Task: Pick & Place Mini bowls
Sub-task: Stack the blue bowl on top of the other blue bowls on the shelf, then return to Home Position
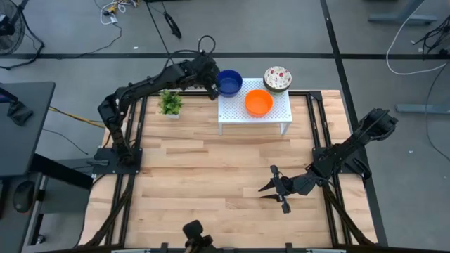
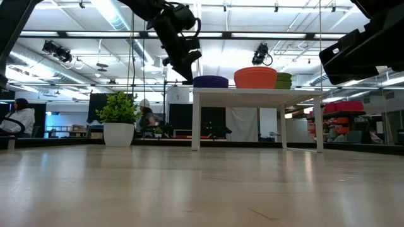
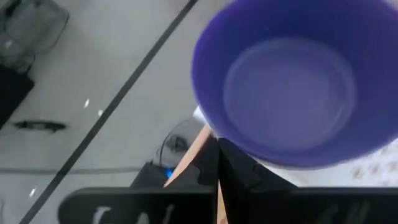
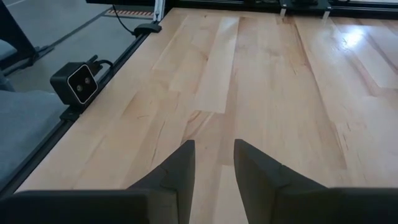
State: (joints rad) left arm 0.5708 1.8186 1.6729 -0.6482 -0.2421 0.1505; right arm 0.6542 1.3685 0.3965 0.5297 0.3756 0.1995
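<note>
Three mini bowls sit on the white perforated stand [image 1: 281, 116] at the table's far side: a blue one [image 1: 229, 82] on its left end, an orange one [image 1: 259, 102] in the middle, and a speckled white one [image 1: 277, 77] at its far right. My left gripper [image 1: 213, 88] is shut, just left of the blue bowl [image 3: 292, 81] and level with its wall. It also shows in the low view [image 2: 187, 74], beside the blue bowl [image 2: 210, 81]. My right gripper [image 1: 273, 188] rests open low over the near right of the table, with nothing between its fingers [image 4: 180, 171]. My left gripper's shut fingertips [image 3: 214, 155] stand right at the upper outer wall [image 3: 239, 146] of the blue bowl, on its left side, slanting down from the table's left. I cannot tell whether they touch it. The bowl sits upright on the stand.
A small green potted plant [image 1: 170, 103] stands on the table left of the stand, under my left arm. Bare wooden tabletop [image 1: 211, 169] stretches between the stand and the near edge. Black frame rails [image 1: 320, 119] run along the table's sides.
</note>
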